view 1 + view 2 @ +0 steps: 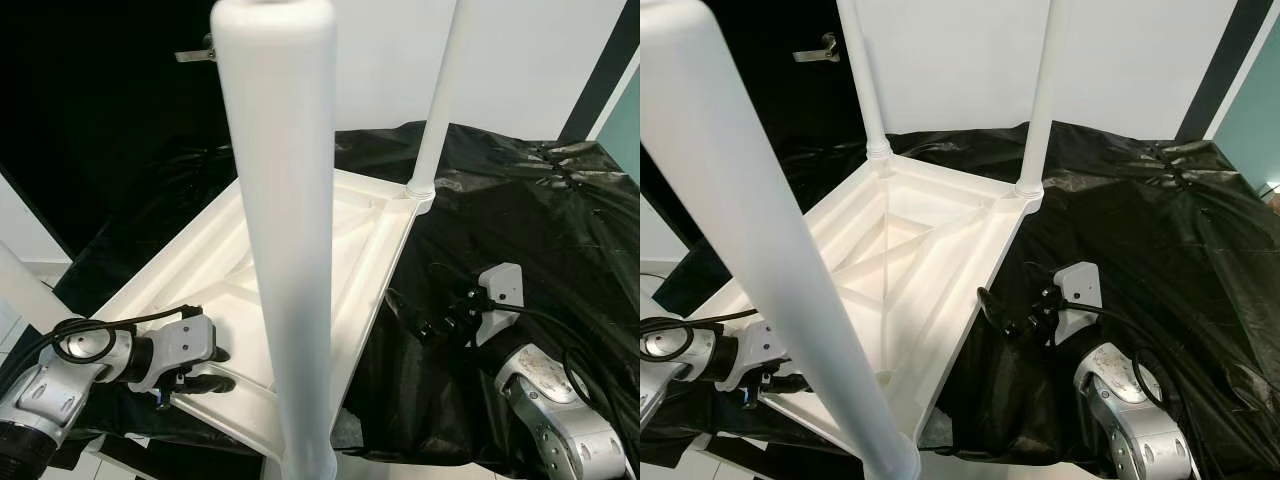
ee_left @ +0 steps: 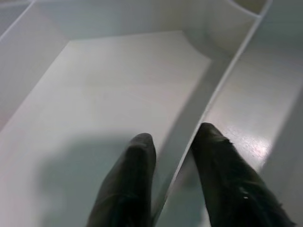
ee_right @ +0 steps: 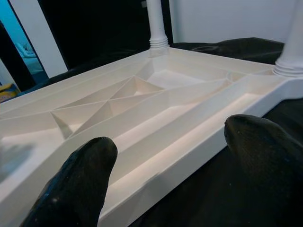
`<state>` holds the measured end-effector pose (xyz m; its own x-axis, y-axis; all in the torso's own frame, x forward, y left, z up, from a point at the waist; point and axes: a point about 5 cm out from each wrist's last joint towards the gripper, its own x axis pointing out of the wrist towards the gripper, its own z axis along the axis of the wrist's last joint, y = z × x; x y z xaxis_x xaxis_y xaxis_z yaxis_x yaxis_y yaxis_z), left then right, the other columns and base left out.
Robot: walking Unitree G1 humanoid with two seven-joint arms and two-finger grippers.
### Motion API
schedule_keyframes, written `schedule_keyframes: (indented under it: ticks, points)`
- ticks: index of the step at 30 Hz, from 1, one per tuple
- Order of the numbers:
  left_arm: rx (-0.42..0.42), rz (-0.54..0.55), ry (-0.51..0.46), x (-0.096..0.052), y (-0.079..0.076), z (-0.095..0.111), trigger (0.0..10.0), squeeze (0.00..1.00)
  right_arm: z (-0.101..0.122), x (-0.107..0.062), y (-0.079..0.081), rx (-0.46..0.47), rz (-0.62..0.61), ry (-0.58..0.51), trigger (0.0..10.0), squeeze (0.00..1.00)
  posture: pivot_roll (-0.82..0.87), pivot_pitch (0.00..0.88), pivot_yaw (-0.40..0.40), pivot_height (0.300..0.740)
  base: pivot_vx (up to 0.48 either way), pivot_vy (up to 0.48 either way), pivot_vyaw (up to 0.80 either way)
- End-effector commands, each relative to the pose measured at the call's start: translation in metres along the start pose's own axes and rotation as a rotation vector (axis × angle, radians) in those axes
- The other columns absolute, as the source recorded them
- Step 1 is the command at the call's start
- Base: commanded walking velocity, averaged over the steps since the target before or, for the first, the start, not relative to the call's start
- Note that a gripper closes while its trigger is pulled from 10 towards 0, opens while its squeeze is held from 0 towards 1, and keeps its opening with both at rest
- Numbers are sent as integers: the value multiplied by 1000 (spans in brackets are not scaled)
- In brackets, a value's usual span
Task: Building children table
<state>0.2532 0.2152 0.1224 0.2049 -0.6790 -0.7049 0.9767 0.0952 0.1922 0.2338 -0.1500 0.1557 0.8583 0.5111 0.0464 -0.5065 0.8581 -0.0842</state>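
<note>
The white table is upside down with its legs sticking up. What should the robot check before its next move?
1. Table lying flat, upside down on the black sheet: ok.
2. Three legs, the near leg and the two far legs, standing upright in their corners: ok.
3. Fourth corner's leg fitted: cannot tell.
4. Left claw placed around a rib at the table's near edge: ok.
5. Left claw squeezing that rib firmly: cannot tell.
6. Right claw open and empty, beside the table's right edge: ok.
</note>
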Motion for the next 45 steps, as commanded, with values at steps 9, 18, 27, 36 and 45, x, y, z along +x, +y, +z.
schedule_keyframes:
  ticks: [9, 18, 27, 36, 45]
  points:
    - [-80, 216, -48, 2, 12, 3, 0, 0, 0, 3, -3, -6, -3, 0, 10000, 0, 17, 0, 5, 740, 0, 0, 0]
    - [-141, 425, -89, 16, 30, 14, 0, 0, -11, -1, -14, 23, -223, 20, 10000, 0, 5, 0, 9, 740, 0, 0, 0]
    - [-208, 580, -61, 21, 42, 11, 471, 0, -16, -4, -15, 19, -292, 14, 10000, 0, -9, 0, 21, 740, 0, 0, 0]
    - [-313, 566, -223, 26, 40, 27, 10000, 1000, -18, -26, -14, 29, -272, -6, 10000, 0, -19, 0, 21, 740, 0, 0, 0]
    - [-284, 478, -465, 14, 28, 54, 10000, 0, -21, -42, -1, 25, -168, 19, 10000, 0, -26, 0, 25, 740, 0, 0, 0]
